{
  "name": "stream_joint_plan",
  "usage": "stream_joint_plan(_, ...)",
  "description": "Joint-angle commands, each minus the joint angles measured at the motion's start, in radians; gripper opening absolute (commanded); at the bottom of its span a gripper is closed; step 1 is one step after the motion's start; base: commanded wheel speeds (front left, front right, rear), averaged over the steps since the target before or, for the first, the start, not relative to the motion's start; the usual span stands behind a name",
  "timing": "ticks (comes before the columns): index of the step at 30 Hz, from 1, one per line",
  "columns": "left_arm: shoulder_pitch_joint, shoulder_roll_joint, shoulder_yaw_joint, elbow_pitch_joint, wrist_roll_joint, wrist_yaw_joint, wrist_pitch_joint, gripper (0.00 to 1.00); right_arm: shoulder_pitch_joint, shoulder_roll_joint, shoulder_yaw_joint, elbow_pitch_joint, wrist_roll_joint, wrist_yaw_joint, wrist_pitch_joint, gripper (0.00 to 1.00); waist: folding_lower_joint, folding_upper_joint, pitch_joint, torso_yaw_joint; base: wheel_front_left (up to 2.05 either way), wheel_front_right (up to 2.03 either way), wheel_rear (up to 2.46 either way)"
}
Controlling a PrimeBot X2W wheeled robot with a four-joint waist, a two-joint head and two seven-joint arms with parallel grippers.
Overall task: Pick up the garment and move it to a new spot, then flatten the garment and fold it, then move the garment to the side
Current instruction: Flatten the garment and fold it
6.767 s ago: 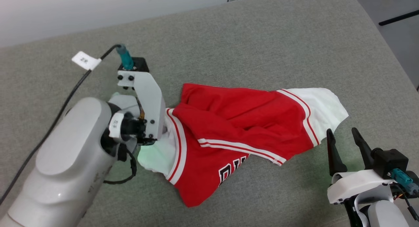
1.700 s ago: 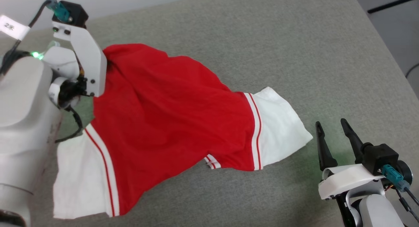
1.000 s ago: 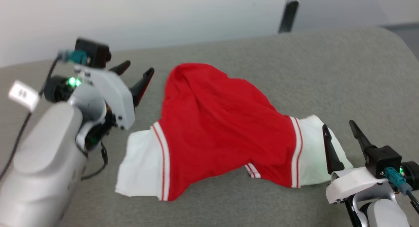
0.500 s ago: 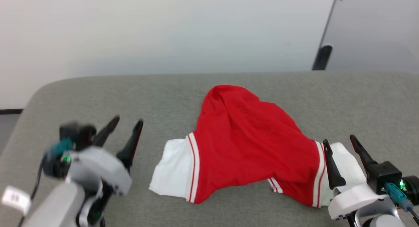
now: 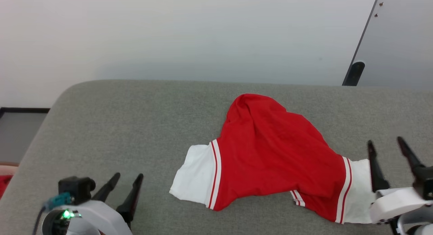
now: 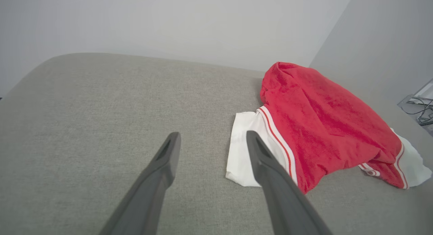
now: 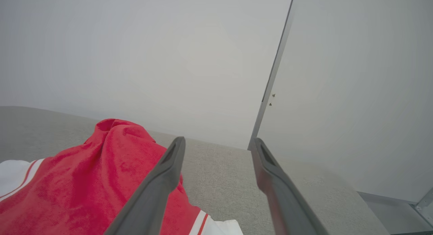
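item: garment (image 5: 270, 153). red jersey with white short sleeves and red-white striped trim. it lay crumpled in a hump on the grey upholstered surface (image 5: 111, 120), right of centre in the head view. one sleeve was spread flat toward the robot's left, the other lay at the heap's right end.
left gripper (image 5: 129, 175): fingers spread, holding nothing, near the left sleeve but clear of it.
right gripper (image 5: 385, 141): fingers spread, holding nothing, just beside the right sleeve; contact could not be told.
backdrop: pale wall (image 5: 169, 31).
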Motion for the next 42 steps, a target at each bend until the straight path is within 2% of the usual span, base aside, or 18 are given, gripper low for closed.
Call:
stream_joint_plan(1,-0.001,0.012,-0.004,-0.014,-0.024,-0.009,0.04,1.0,0.012,-0.011,-0.015,-0.015,-0.002,-0.001,0.012,1.0,0.0,0.0,0.013,-0.007,0.0,0.0,0.0)
stream_joint_plan(6,-0.065,0.042,-0.023,-0.039,-0.131,-0.001,0.277,1.0,0.015,-0.029,-0.048,-0.055,-0.004,-0.001,0.038,1.0,0.0,0.0,0.046,-0.035,0.0,0.0,0.0)
stream_joint_plan(11,-0.167,0.062,-0.051,-0.066,-0.227,0.042,0.544,1.0,-0.005,-0.029,-0.058,-0.079,0.003,-0.001,0.045,1.0,0.0,0.0,0.094,-0.074,0.0,0.0,0.0)
stream_joint_plan(18,-0.296,0.062,-0.107,-0.005,-0.284,0.099,0.802,1.0,-0.026,-0.014,-0.048,-0.074,0.008,-0.001,0.031,1.0,0.0,0.0,0.152,-0.128,0.0,0.0,0.0)
stream_joint_plan(20,-0.327,0.065,-0.125,0.029,-0.268,0.103,0.836,1.0,-0.029,-0.008,-0.043,-0.068,0.007,-0.001,0.027,1.0,0.0,0.0,0.163,-0.142,0.0,0.0,0.0)
stream_joint_plan(23,-0.353,0.066,-0.159,0.084,-0.242,0.084,0.865,1.0,-0.04,-0.003,-0.036,-0.064,0.005,-0.001,0.022,1.0,0.0,0.0,0.182,-0.162,0.0,0.0,0.0)
stream_joint_plan(30,-0.406,0.052,-0.192,0.23,-0.205,0.042,0.858,1.0,-0.057,0.008,-0.027,-0.058,0.005,-0.001,0.013,1.0,0.0,0.0,0.22,-0.194,0.0,0.0,0.0)
stream_joint_plan(36,-0.406,0.003,-0.213,0.355,-0.235,0.022,0.893,1.0,-0.065,0.01,-0.027,-0.052,0.004,-0.001,0.014,1.0,0.0,0.0,0.24,-0.206,0.0,0.0,0.0)
stream_joint_plan(37,-0.4,-0.004,-0.222,0.368,-0.242,0.019,0.911,0.53,-0.068,0.008,-0.025,-0.05,0.006,-0.001,0.017,1.0,0.0,0.0,0.242,-0.207,0.0,0.0,0.0)
stream_joint_plan(38,-0.398,-0.01,-0.226,0.376,-0.249,0.014,0.92,0.33,-0.069,0.005,-0.021,-0.048,0.01,-0.001,0.022,1.0,0.0,0.0,0.243,-0.207,0.0,0.0,0.0)
stream_joint_plan(39,-0.398,-0.019,-0.22,0.382,-0.259,0.015,0.92,0.0,-0.073,0.003,-0.017,-0.047,0.014,-0.001,0.029,1.0,0.0,0.0,0.245,-0.207,0.0,0.0,0.0)
stream_joint_plan(42,-0.413,-0.04,-0.215,0.384,-0.27,0.012,0.919,0.0,-0.084,-0.009,-0.009,-0.049,0.031,-0.001,0.063,1.0,0.0,0.0,0.247,-0.203,0.0,0.0,0.0)
